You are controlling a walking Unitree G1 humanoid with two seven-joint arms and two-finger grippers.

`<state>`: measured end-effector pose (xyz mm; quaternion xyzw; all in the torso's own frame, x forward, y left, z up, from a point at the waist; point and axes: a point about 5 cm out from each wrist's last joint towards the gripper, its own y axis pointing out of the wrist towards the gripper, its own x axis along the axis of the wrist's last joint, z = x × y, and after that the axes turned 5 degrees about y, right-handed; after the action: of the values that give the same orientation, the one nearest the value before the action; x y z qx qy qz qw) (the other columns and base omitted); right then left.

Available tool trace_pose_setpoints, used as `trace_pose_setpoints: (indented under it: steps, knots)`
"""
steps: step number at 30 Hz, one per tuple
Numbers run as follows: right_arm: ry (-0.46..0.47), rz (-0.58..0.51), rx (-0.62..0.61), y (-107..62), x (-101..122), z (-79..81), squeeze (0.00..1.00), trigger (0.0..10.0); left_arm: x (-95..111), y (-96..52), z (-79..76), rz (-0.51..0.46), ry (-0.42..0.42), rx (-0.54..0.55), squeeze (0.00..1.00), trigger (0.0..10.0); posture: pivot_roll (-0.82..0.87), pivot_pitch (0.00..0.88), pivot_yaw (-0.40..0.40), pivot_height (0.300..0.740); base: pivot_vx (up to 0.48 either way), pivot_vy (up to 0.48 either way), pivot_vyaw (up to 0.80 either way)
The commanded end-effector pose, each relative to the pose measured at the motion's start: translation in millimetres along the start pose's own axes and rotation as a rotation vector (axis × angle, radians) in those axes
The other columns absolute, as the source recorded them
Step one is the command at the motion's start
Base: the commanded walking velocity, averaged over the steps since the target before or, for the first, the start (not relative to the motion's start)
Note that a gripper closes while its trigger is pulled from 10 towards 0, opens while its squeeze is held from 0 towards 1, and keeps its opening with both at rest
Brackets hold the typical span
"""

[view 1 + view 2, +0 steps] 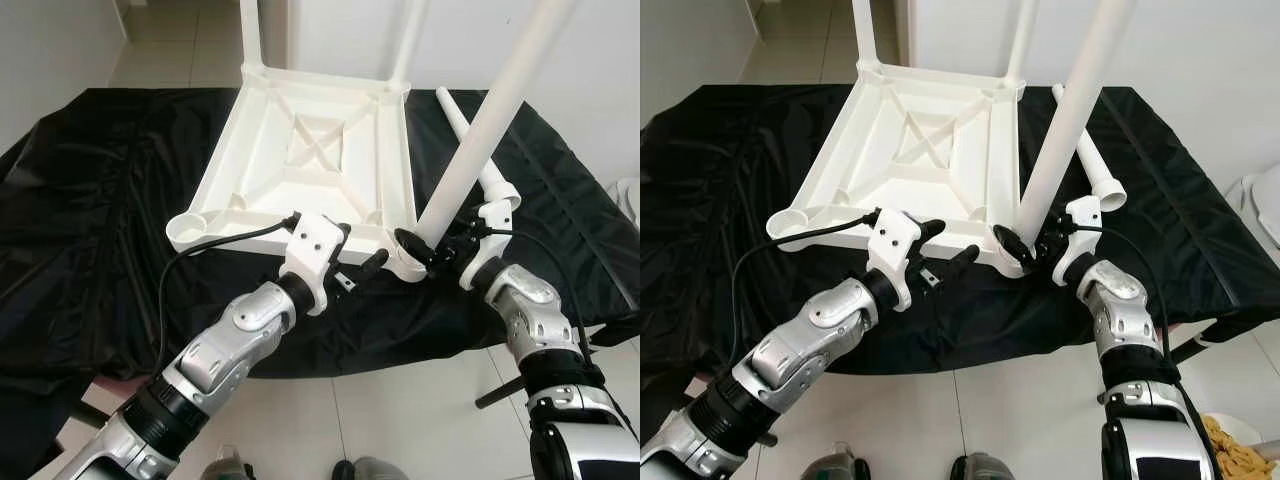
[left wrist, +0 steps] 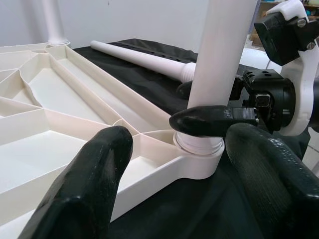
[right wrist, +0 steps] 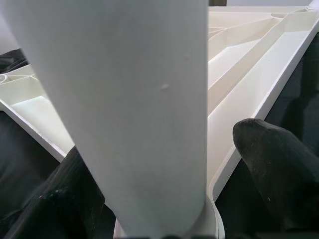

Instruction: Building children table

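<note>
Right pincer (image 1: 440, 250) is open around the third leg (image 1: 480, 130) in the upturned table's (image 1: 300, 150) near corner socket, left pincer (image 1: 362, 262) open alongside, apparently steadying, fourth leg (image 1: 478, 150) waiting on the cloth.

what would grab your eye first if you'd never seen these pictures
The white plastic table top lying upside down on the black cloth, ribs showing, with two legs already standing in its far corners. At the near right corner, the right gripper is open around a long white tube leg seated in its socket, while the open left gripper waits beside it. One spare white leg lies on the cloth behind.
</note>
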<state>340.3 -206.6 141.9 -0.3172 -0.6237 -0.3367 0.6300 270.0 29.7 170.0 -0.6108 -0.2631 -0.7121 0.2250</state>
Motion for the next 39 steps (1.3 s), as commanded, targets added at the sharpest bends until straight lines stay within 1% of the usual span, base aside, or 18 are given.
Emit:
trace_pose_setpoints:
  steps: [1,5,8,9,12,13,17,30,31,32,33,35,38,39]
  knots:
    - [-0.017,0.01,0.013,1.0,0,-0.1,0.0,10.0,2,-0.6,-10.7,-0.022,0.019,-0.259,0.0,10.0,0.0,0.043,-0.024,0.74,0.0,0.0,0.0]
    - [-0.014,0.025,0.027,3.8,-5,1.6,0.0,10.0,2,0.1,-10.4,-0.024,0.02,-0.257,0.0,10.0,0.0,0.041,-0.025,0.74,0.0,0.0,0.0]
    - [-0.009,0.043,0.04,5.7,-12,4.3,0.0,10.0,2,-0.2,-10.7,-0.025,0.02,-0.257,0.0,10.0,0.0,0.041,-0.025,0.74,0.0,0.0,0.0]
    - [-0.006,0.046,0.044,5.9,-14,4.8,0.0,5.6,2,-0.2,-10.7,-0.025,0.02,-0.256,0.0,10.0,0.01,0.04,-0.026,0.74,0.0,0.0,0.0]
    - [-0.004,0.046,0.05,6.3,-15,4.4,0.0,5.6,3,-0.1,-10.6,-0.025,0.021,-0.256,0.0,10.0,0.01,0.04,-0.026,0.74,0.0,0.0,0.0]
    - [-0.002,0.052,0.056,5.8,-17,4.3,0.0,0.0,3,0.0,-10.2,-0.025,0.022,-0.255,0.0,10.0,0.01,0.039,-0.027,0.74,0.0,0.0,0.0]
    - [-0.003,0.062,0.067,3.8,-21,3.2,0.0,0.0,3,0.1,-9.9,-0.027,0.022,-0.254,0.0,10.0,0.0,0.039,-0.027,0.74,0.0,0.0,0.0]
    - [-0.023,0.064,0.075,-0.8,-21,-0.7,0.0,0.0,3,1.4,-10.0,-0.029,0.022,-0.256,0.0,10.0,0.0,0.038,-0.027,0.74,0.0,0.0,0.0]
    - [-0.032,0.067,0.069,-1.5,-21,-1.3,0.0,3.9,3,1.4,-10.0,-0.03,0.022,-0.256,0.0,10.0,0.0,0.039,-0.029,0.74,0.0,0.0,0.0]
    - [-0.032,0.067,0.069,-1.5,-21,-1.3,0.0,3.9,3,1.4,-10.0,-0.03,0.022,-0.256,0.0,10.0,0.0,0.039,-0.029,0.74,0.0,0.0,0.0]
    - [-0.03,0.068,0.06,-2.2,-23,-0.6,0.0,10.0,3,1.1,-10.1,-0.03,0.021,-0.255,0.0,10.0,0.0,0.042,-0.031,0.74,0.0,0.0,0.0]
    - [-0.028,0.068,0.055,-2.5,-24,-0.1,0.0,10.0,3,0.9,-10.1,-0.029,0.021,-0.254,0.0,10.0,0.0,0.042,-0.031,0.74,0.0,0.0,0.0]
    - [-0.007,0.035,0.022,-1.3,-25,3.9,0.0,10.0,2,0.1,-11.1,-0.028,0.019,-0.254,0.0,10.0,0.0,0.044,-0.032,0.74,0.0,0.0,0.0]
    - [-0.009,0.022,-0.011,0.1,-25,6.7,0.0,10.0,2,-0.4,-11.6,-0.027,0.017,-0.255,0.0,10.0,0.0,0.045,-0.034,0.74,0.0,0.0,0.0]
